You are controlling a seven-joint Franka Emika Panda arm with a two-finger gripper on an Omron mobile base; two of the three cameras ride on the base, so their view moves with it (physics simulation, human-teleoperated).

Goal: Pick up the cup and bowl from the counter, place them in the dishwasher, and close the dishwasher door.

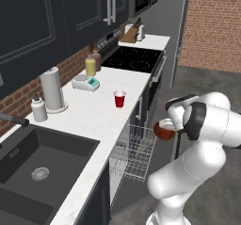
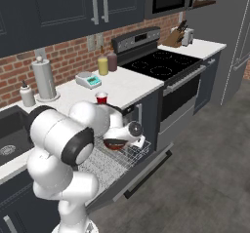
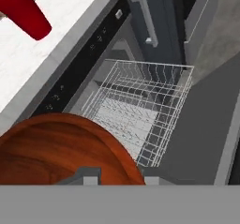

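My gripper (image 1: 173, 132) (image 2: 123, 138) (image 3: 117, 175) is shut on the rim of the dark red-brown bowl (image 1: 164, 131) (image 2: 114, 144) (image 3: 58, 148). It holds the bowl in the air over the outer end of the pulled-out silver wire rack (image 1: 136, 151) (image 2: 133, 154) (image 3: 140, 103) of the dishwasher. The dishwasher door (image 2: 142, 171) (image 3: 201, 138) lies dropped open below the rack. The red cup (image 1: 120, 98) (image 2: 101, 98) (image 3: 22, 12) stands upright on the white counter (image 1: 92, 113) (image 2: 128, 87) (image 3: 28, 66), near its front edge above the dishwasher.
A black sink (image 1: 40, 160) is set in the counter at the left. A paper towel roll (image 1: 52, 90), a soap bottle (image 1: 38, 108), a small scale (image 1: 85, 83) and two bottles (image 1: 92, 63) stand along the brick wall. The black stove (image 1: 134, 58) lies beyond.
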